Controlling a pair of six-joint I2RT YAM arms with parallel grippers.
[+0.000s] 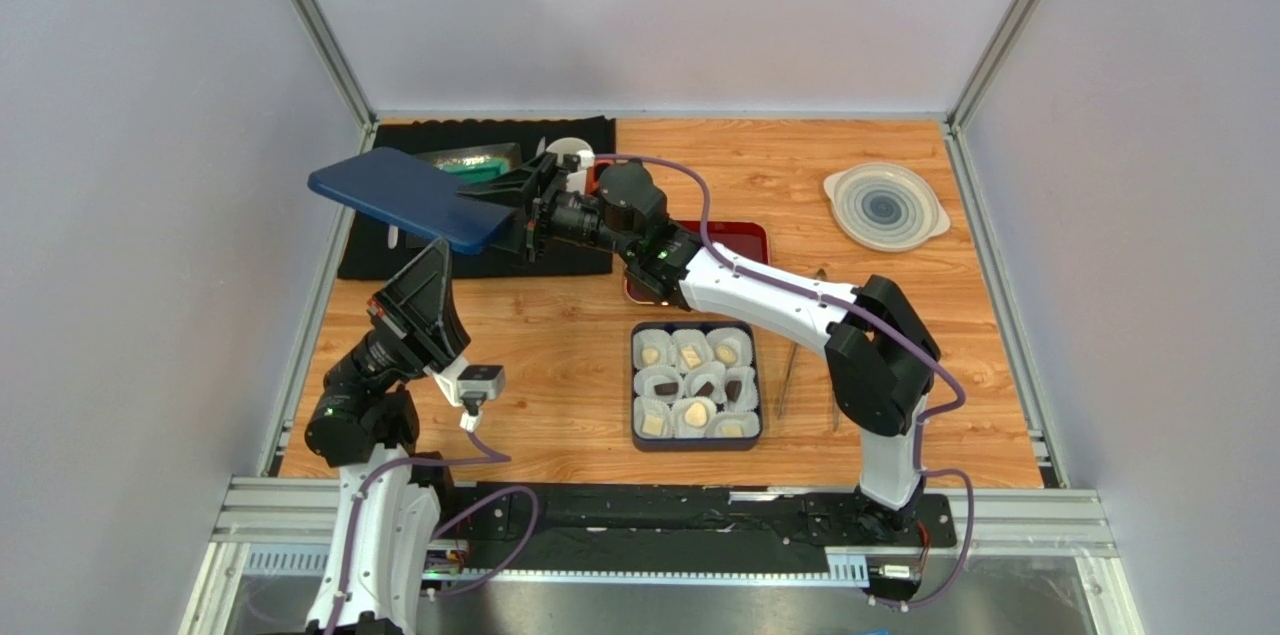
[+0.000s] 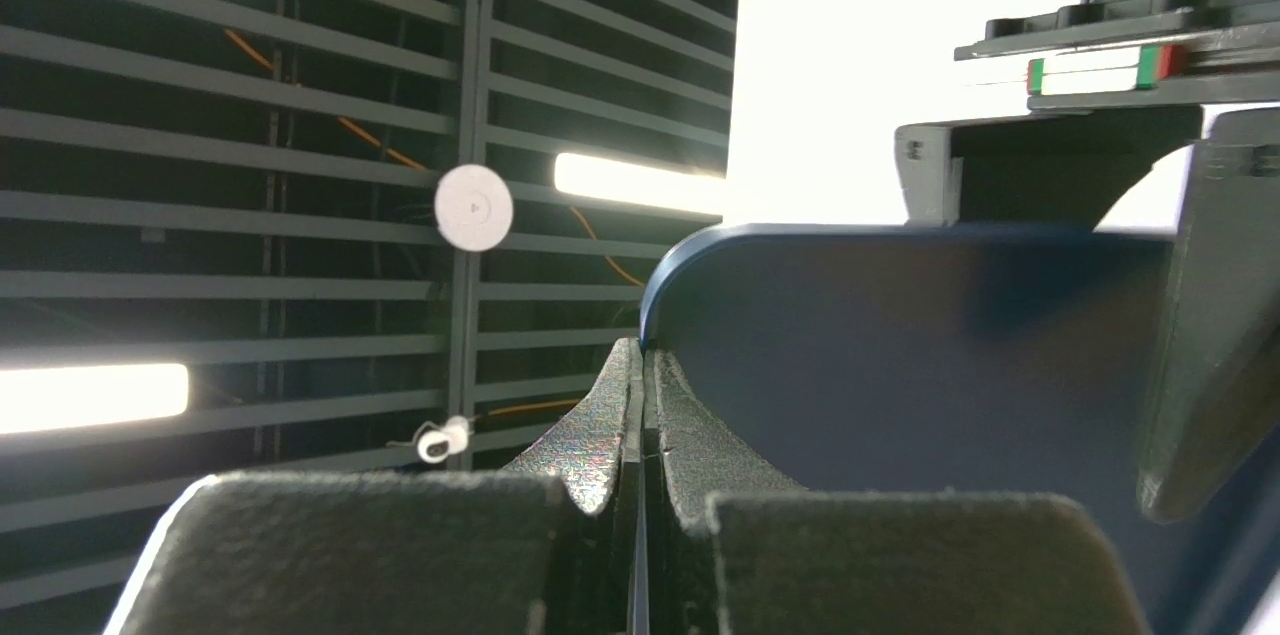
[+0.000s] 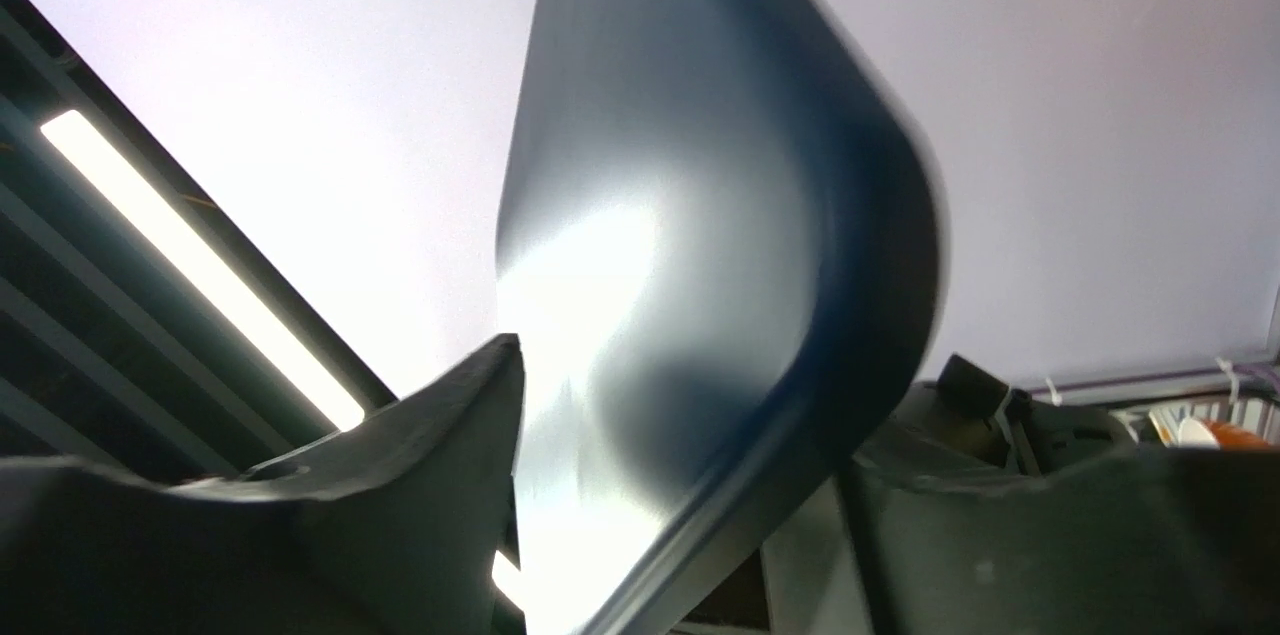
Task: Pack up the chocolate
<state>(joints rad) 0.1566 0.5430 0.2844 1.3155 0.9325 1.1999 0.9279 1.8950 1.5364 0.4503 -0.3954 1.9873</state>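
A dark blue box lid (image 1: 403,194) is held in the air over the back left of the table. My left gripper (image 1: 431,248) reaches up from below and is shut on its thin rim (image 2: 643,365). My right gripper (image 1: 511,208) is at the lid's right end, its jaws apart on either side of the lid (image 3: 706,215). The chocolate (image 1: 693,356), cream and dark brown pieces in white paper cups, fills the dark tray (image 1: 633,383) at the table's middle, with neither gripper near it.
A clear round dish (image 1: 885,203) lies at the back right. A red tray (image 1: 739,236) sits behind the right arm. A black mat (image 1: 376,257) covers the back left, with a white cup (image 1: 568,151) on it.
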